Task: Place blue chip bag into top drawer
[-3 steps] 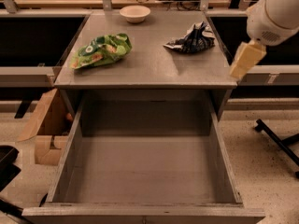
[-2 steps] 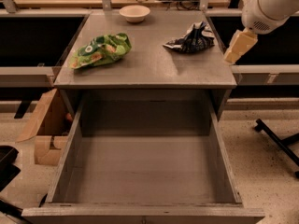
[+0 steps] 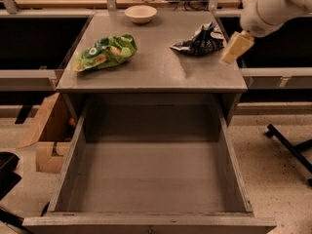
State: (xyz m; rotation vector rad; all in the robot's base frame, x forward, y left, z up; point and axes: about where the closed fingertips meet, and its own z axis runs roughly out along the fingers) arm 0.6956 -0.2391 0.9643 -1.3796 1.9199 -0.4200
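The blue chip bag (image 3: 199,41) lies crumpled on the grey cabinet top (image 3: 156,65), at its back right. The top drawer (image 3: 151,172) is pulled fully out below the cabinet top; its flat bottom holds nothing. My gripper (image 3: 230,49) hangs from the white arm (image 3: 273,6) at the upper right, just right of the blue bag and a little above the cabinet's right edge. It holds nothing that I can see.
A bright green chip bag (image 3: 105,52) lies on the left of the cabinet top. A small white bowl (image 3: 140,13) stands at the back. A cardboard box (image 3: 46,135) sits on the floor left of the drawer. A black chair base (image 3: 292,147) is at the right.
My gripper has moved left and back, from beyond the cabinet's right edge to right beside the blue chip bag. The bags and drawer have not moved.
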